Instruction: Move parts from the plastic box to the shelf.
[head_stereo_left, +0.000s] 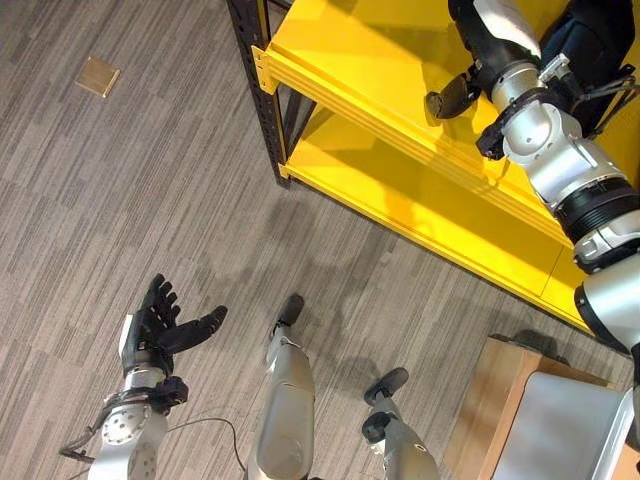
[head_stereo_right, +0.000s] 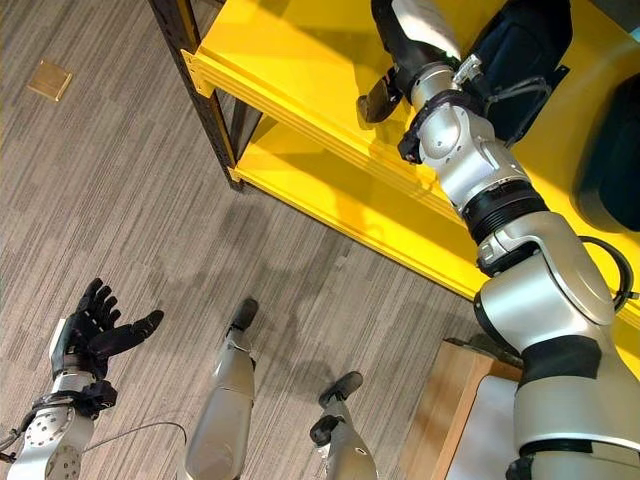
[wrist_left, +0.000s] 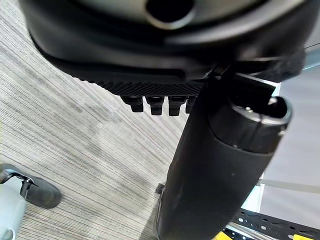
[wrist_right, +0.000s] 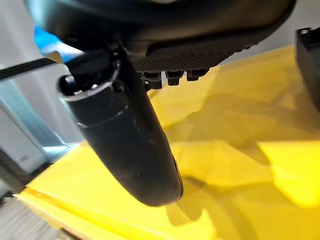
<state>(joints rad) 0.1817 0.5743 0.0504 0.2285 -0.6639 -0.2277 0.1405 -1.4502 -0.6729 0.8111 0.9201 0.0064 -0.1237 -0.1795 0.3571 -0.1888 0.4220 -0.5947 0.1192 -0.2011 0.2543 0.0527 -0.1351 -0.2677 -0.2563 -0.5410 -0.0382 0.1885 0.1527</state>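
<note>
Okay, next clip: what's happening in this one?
The robot stands by a yellow shelf. Its right hand reaches over the upper shelf board with fingers straight and nothing in its grasp. A dark part sits on that board next to the right arm. The left hand hangs open over the grey floor, empty. A wooden stand sits at lower right.

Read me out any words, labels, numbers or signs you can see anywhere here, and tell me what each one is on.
There is no readable text.
Yellow shelf: plain, with no label.
Small tan square on the carpet: no marking can be made out.
Left hand and right hand: no print visible.
</note>
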